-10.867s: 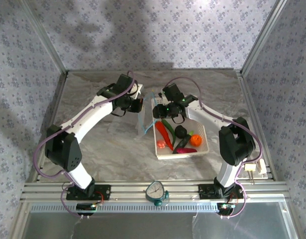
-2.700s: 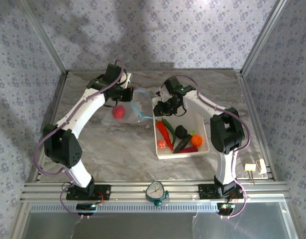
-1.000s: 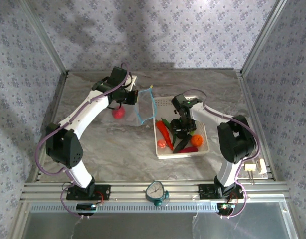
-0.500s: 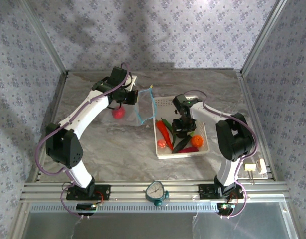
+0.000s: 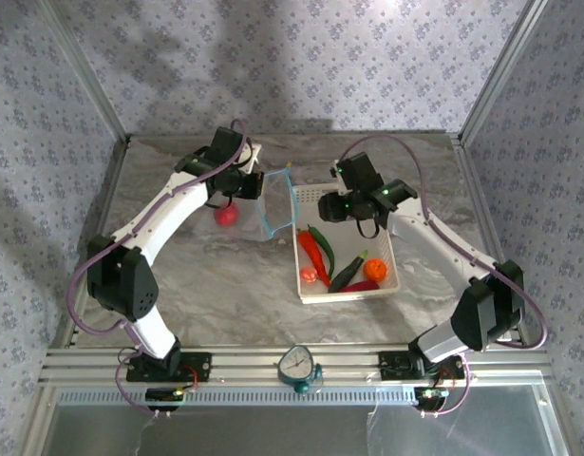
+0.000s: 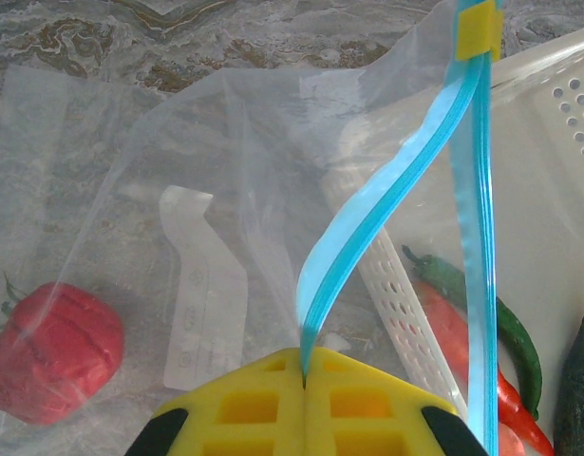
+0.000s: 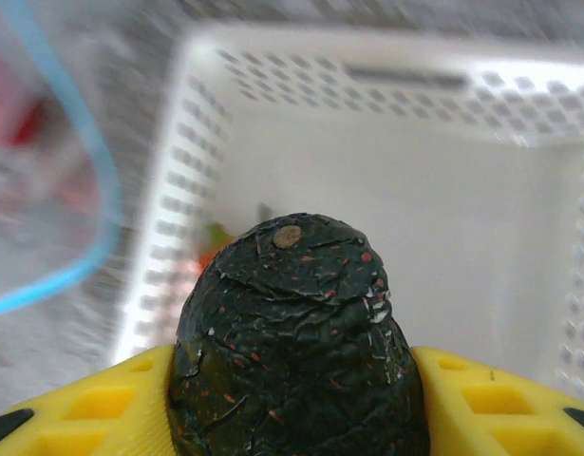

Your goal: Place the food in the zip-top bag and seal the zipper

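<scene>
My left gripper (image 5: 246, 187) (image 6: 304, 372) is shut on the zipper (image 6: 396, 190), the light-blue strip of the clear zip-top bag (image 5: 273, 207), and holds its mouth open and upright. One piece of food, a red tomato (image 5: 226, 215) (image 6: 49, 351), lies inside the bag. My right gripper (image 5: 331, 206) (image 7: 296, 380) is shut on a black avocado (image 7: 296, 323), raised over the back left part of the white basket (image 5: 385, 249) (image 7: 367, 57), just right of the bag's mouth. Red chili (image 5: 315, 253), green chili (image 5: 320, 235), a small red piece (image 5: 309, 275) and an orange piece (image 5: 373, 269) lie in the basket.
A dark green cucumber (image 5: 347, 274) and a purple piece (image 5: 358, 285) also lie at the basket's front. A round gauge (image 5: 297, 366) sits on the near rail. Metal posts and patterned walls close in the marble table (image 5: 178, 285).
My right gripper closed on the black avocado in the basket, then lifted it up and back-left toward the bag's mouth. The left arm and the bag have stayed put.
</scene>
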You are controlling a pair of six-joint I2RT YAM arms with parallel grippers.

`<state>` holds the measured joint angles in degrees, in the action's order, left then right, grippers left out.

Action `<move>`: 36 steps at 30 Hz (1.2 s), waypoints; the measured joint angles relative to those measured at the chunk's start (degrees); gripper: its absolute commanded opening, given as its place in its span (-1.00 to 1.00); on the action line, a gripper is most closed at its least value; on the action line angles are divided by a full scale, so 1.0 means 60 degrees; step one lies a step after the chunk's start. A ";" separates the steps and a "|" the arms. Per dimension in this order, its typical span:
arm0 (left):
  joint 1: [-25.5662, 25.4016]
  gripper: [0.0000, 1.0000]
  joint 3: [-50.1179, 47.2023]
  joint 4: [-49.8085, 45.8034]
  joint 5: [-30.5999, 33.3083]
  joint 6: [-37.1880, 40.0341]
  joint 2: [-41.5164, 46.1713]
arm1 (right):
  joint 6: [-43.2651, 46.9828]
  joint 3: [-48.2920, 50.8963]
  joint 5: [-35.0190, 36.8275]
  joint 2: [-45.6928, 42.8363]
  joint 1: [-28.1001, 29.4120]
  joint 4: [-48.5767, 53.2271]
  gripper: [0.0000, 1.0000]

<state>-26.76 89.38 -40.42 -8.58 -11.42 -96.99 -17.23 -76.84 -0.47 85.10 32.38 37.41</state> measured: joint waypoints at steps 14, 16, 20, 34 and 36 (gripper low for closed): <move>-0.0007 -0.98 0.0007 0.0033 -0.0506 -0.0106 0.0000 | -0.0208 -0.1963 -0.0849 0.2634 0.1286 -0.1515 -0.15; -0.0004 -0.98 0.0011 0.0033 -0.0586 -0.0106 0.0000 | -0.0226 -0.2084 -0.0900 0.2991 0.1319 -0.1519 -0.13; -0.0004 -0.98 0.0015 0.0033 -0.0696 -0.0106 0.0000 | -0.0229 -0.2284 -0.0896 0.3486 0.1337 -0.1490 0.02; 0.0102 -0.98 0.0022 0.0087 -0.0860 -0.0106 0.0007 | -0.0226 -0.2867 -0.0984 0.3876 0.1333 -0.1096 0.39; 0.0113 -1.00 0.0022 0.0091 -0.0885 -0.0106 0.0022 | -0.0226 -0.2896 -0.0998 0.3909 0.1333 -0.1053 0.39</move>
<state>-26.09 89.52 -39.88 -13.89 -12.05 -96.86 -18.59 -94.21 -6.46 108.55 40.38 31.09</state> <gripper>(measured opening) 0.058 0.694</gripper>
